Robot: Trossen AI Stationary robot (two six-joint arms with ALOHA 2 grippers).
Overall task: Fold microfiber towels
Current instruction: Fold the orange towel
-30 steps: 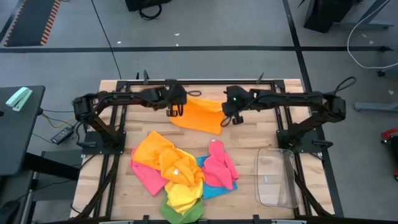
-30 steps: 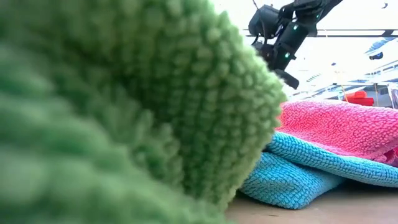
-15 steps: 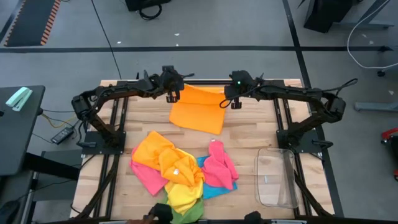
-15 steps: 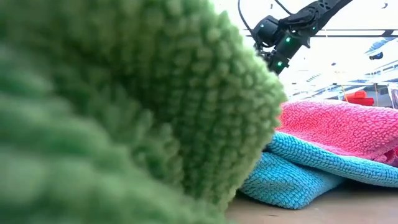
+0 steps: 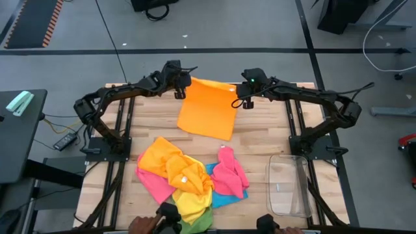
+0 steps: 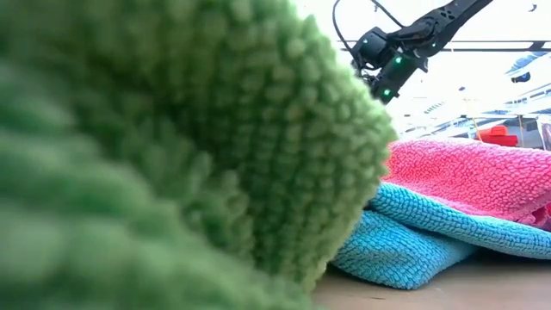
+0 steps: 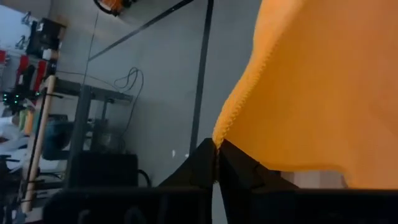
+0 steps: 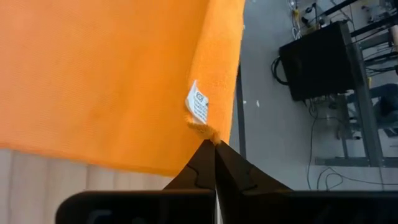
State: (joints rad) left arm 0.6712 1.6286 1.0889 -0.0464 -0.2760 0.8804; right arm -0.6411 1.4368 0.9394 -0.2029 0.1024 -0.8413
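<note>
An orange microfiber towel is spread out at the table's far middle, held between both grippers. My left gripper is shut on its far left corner. My right gripper is shut on its far right corner, next to a white label. Several more towels lie heaped at the near middle: orange-yellow, pink, yellow, blue and green. My left gripper pinches the orange towel's far left corner between its two shut fingers, at the hemmed edge. The fingers slant down from the table's left. The towel slopes away from the corner toward the near side, spread flat. My right gripper pinches the far right corner between its shut fingers, just past the white label. The fingers slant down from the table's right. The far edge runs straight across to the other gripper, and the near edge seems to lie on the table.
A clear plastic bin stands at the near right. The heap of towels fills the near middle. A person's hands show at the near edge. In the low view the green towel hides most of the table; my right arm shows above.
Both grippers have gone toward the table's far edge and a little up, staying shut on the orange towel's corners. The towel was bunched between them; its far edge has been drawn back, its near edge has kept about its place, and it is now spread out flat.
</note>
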